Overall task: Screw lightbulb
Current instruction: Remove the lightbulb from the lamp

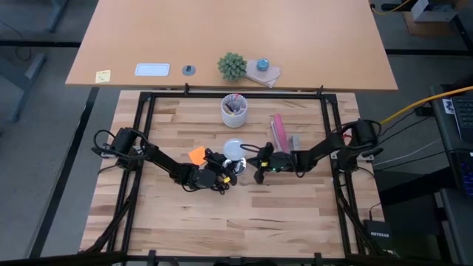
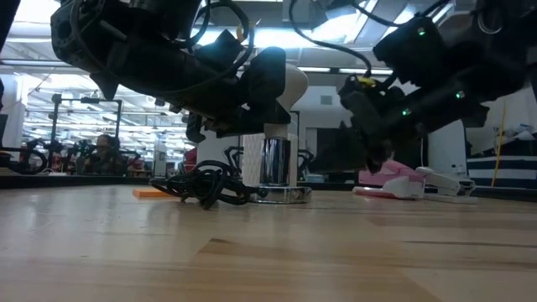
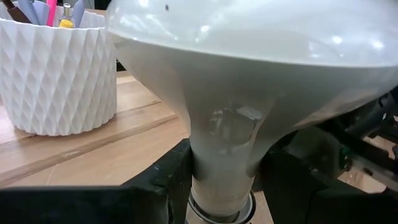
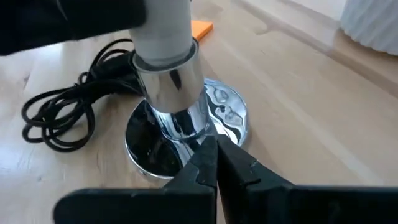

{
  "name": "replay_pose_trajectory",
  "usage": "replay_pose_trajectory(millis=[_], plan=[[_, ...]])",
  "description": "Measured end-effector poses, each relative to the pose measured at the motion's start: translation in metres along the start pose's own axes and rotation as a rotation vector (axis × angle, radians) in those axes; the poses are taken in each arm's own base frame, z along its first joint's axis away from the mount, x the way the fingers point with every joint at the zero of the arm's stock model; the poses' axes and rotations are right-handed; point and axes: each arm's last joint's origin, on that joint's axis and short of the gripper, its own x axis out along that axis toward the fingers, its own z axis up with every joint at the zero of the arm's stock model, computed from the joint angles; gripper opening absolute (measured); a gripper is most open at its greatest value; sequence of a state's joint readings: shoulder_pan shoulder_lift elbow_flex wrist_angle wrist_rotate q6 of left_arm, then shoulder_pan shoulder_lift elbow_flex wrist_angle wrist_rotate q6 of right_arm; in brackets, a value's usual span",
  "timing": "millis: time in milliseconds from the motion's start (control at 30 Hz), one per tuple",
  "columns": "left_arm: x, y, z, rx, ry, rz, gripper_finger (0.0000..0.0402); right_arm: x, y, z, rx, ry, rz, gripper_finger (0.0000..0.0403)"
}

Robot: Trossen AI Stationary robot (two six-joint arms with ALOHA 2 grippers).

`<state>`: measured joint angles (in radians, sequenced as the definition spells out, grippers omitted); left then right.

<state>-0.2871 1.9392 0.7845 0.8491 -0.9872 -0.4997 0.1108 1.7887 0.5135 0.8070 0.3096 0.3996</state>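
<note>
**Bulb sits in the shiny holder**

Dark left gripper (image 3: 221,180) fingers squeeze the thin neck of the small white funnel-shaped lightbulb (image 3: 249,74). It stands upright in the round silvery metal fitting (image 4: 180,118), near the middle of the wooden table (image 1: 288,214). Just beside it, the right gripper (image 4: 214,155) holds its shut fingers in the air. A black cord (image 4: 68,93) lies coiled next to it.

The lightbulb (image 3: 249,81) fills most of the left wrist view, its wide rounded white end uppermost and its body tapering down to a narrow neck. The left claw (image 3: 221,186) grips that neck, one dark finger (image 3: 165,180) pressed against each side. Beyond the bulb stands a white cup (image 3: 56,74) with a faceted wall, holding pens (image 3: 46,11), on the pale wooden surface (image 3: 106,155).
</note>
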Motion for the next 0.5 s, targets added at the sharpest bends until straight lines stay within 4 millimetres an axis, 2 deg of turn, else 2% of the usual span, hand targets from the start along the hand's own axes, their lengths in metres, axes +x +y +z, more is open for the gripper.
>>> replay_pose_trajectory(millis=[333,500], plan=[[0.0,0.0,0.0,0.0,0.0,0.0,0.0152,0.0103,0.0034,-0.0026,0.025,0.086,-0.007,0.0003],[-0.0001,0.0,0.0,0.0,-0.001,0.002,0.0152,0.0114,0.0055,-0.0014,0.094,0.104,0.025,0.0003]])
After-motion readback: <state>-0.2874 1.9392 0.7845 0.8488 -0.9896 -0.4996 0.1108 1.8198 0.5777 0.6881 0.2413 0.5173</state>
